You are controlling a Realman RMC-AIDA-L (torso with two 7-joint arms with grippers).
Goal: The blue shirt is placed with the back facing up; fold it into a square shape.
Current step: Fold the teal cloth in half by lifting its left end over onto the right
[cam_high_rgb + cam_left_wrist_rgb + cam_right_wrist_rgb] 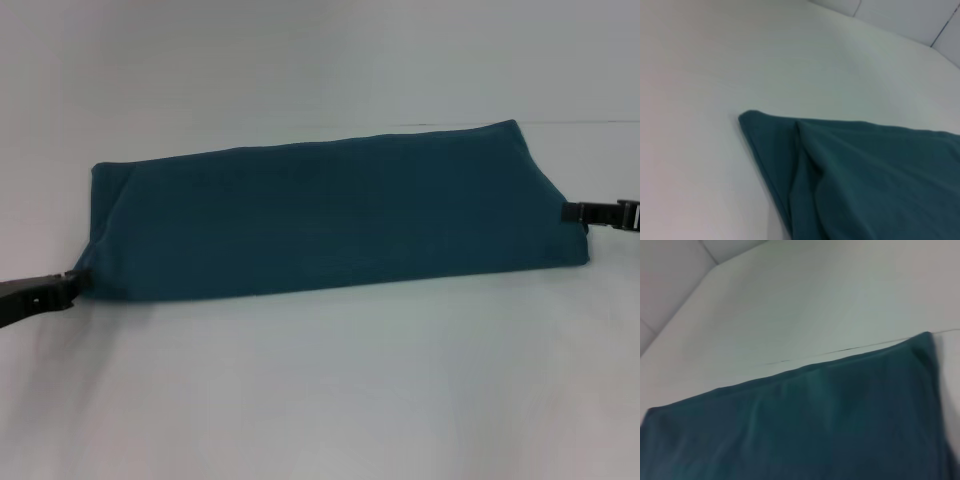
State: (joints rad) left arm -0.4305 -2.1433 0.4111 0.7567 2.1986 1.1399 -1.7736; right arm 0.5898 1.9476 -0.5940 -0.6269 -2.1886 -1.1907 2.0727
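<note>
The blue shirt lies on the white table as a long plain teal band, running from left to right and slightly tilted. My left gripper comes in from the left edge and is shut on the shirt's near left corner. At the shirt's right edge, about halfway up, my right gripper is still partly open. In the left wrist view the blue shirt shows a layered, folded corner. The right wrist view shows the blue shirt with its smooth far edge and one corner.
White tabletop surrounds the shirt on all sides, with broad room in front. A thin seam crosses the table behind the shirt. Pale wall panels stand beyond the table's far end.
</note>
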